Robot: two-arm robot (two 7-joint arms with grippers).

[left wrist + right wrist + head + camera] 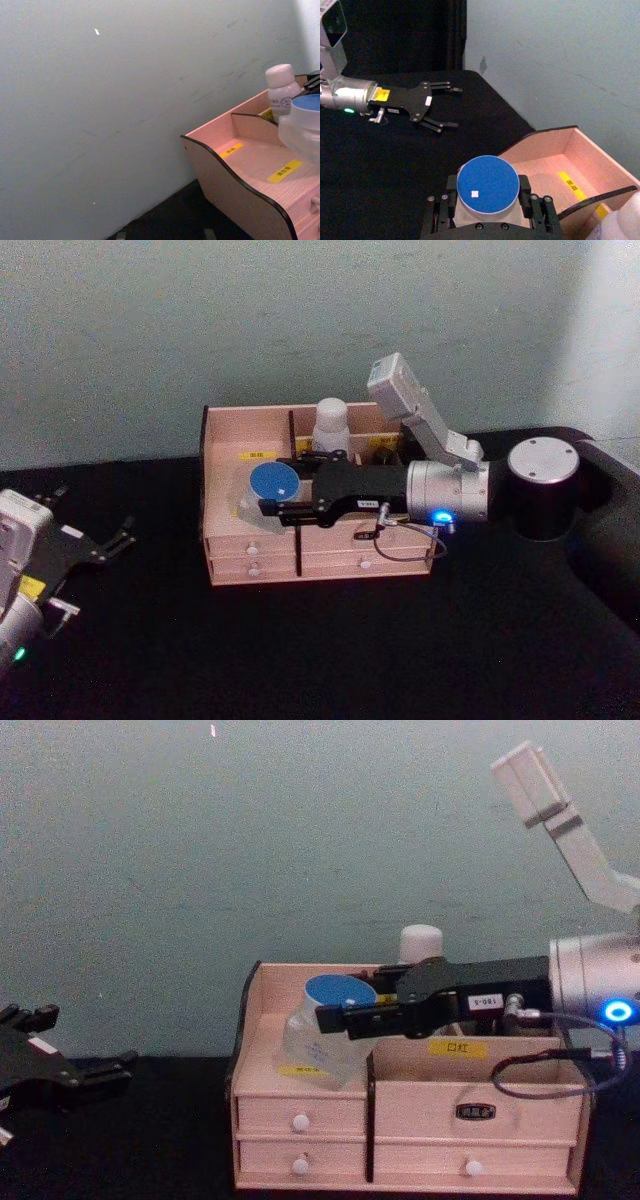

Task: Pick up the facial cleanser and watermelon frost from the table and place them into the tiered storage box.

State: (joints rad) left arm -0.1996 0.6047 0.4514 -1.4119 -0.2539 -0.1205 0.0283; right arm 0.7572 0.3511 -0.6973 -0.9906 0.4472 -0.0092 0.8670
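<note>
Right end effector (275,490) was clamped on a clear jar with a blue lid (487,185), one finger on each side just below the lid. The jar had a tiny white square on its lid, and the faint print on its side was too small for me to read. It sat tilted in the front left compartment of the tiered storage box (250,432). I couldn't tell whether its base was touching the wood.

For labels, the box had yellow strips on its tiers. The one on the right section (457,1047) read 口红, and the rest were too small to make out. The panel above the right-hand drawer had a dark plate (476,1112) I couldn't read either. A white tag on the arm (483,1003) looked like "180-5", but I'm not sure of that.

A white bottle with a pale cap (331,428) stood upright in a rear compartment.

Left end effector (452,106) was over the black surface (350,650) well off to the left, with its fingers spread apart and holding nothing.
</note>
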